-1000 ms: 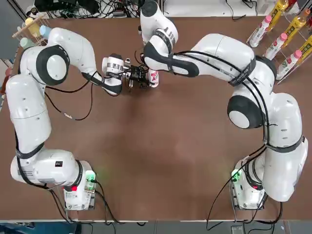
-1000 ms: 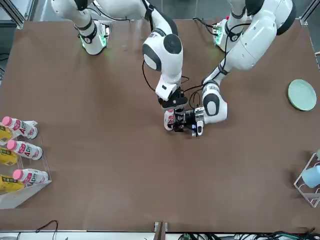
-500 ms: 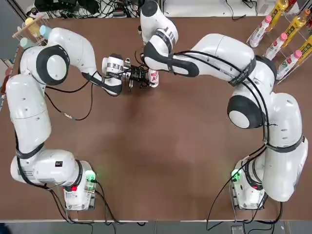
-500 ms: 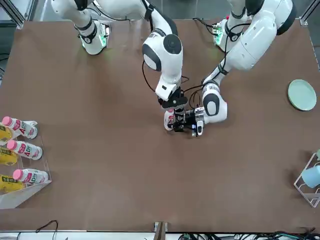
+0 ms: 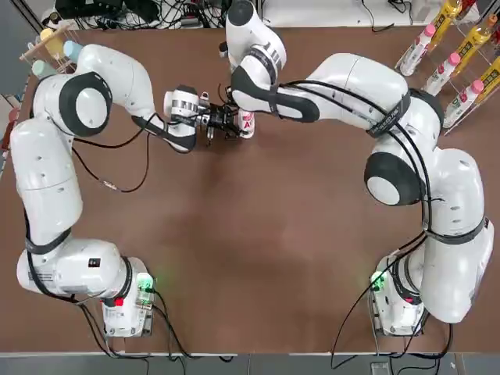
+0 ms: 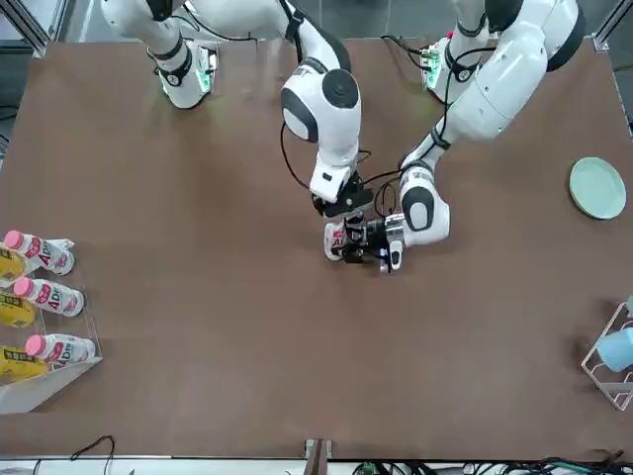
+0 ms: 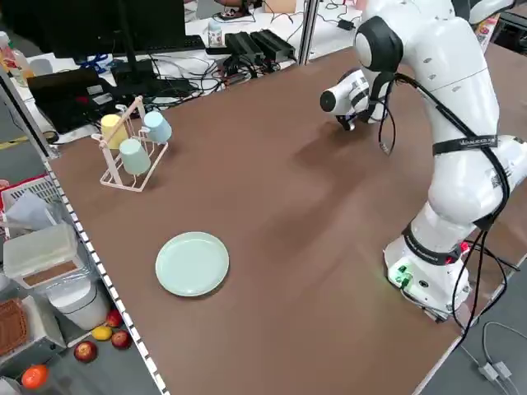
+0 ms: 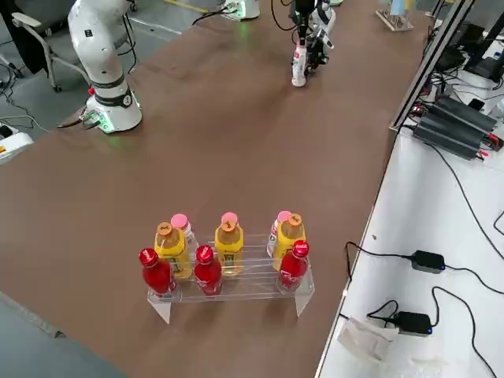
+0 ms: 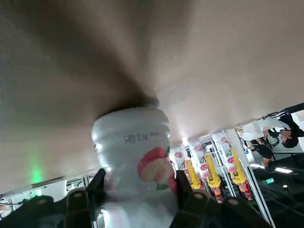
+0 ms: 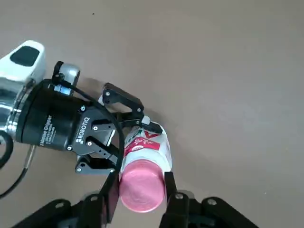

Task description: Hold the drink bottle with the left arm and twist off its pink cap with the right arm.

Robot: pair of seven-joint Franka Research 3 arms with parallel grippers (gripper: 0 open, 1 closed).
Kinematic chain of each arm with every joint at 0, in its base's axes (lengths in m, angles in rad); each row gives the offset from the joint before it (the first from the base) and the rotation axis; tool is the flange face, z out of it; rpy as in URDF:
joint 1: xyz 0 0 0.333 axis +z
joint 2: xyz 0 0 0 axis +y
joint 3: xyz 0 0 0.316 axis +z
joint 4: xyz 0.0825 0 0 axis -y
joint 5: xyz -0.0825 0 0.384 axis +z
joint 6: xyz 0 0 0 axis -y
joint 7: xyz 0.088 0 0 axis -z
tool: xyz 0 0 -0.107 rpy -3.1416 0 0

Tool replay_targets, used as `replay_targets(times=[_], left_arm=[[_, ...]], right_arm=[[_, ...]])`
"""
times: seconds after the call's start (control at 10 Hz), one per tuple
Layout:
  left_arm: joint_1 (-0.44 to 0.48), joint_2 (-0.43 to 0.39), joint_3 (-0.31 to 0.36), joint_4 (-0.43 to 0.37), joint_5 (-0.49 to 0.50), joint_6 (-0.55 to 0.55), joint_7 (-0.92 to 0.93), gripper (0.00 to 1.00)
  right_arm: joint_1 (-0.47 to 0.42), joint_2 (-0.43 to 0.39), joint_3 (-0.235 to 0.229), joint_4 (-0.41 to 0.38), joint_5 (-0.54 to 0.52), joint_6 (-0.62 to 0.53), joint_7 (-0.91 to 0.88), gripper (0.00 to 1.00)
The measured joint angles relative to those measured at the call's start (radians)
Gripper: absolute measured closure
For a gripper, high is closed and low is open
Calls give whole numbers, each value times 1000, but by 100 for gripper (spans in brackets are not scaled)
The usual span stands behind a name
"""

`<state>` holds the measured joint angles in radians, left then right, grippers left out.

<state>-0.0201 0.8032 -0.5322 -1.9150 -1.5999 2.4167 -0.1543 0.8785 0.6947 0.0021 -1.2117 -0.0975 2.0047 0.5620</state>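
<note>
Pink cap (image 10: 141, 185) sits pinched between the right gripper's (image 10: 138, 191) closed fingers, from above, so you can judge a twist is in hand. Under it the bottle (image 10: 147, 142) stands upright on the table (image 5: 258, 234), far-centre, clamped at its body by the left gripper (image 10: 121, 137) from the side, presumably to stop it turning.

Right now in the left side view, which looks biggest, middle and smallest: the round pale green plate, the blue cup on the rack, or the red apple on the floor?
1. The round pale green plate.
2. The blue cup on the white rack.
3. The red apple on the floor, though it sits lower, so this pair is unsure.
</note>
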Motion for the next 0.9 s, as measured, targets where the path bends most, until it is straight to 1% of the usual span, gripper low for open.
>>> replay_targets(times=[0.5, 0.9], left_arm=[[1, 2, 0, 0, 0, 0, 0, 38], [1, 2, 0, 0, 0, -1, -1, 38]], right_arm=[[7, 0, 0, 0, -1, 0, -177, 57], [7, 0, 0, 0, -1, 0, -366, 57]])
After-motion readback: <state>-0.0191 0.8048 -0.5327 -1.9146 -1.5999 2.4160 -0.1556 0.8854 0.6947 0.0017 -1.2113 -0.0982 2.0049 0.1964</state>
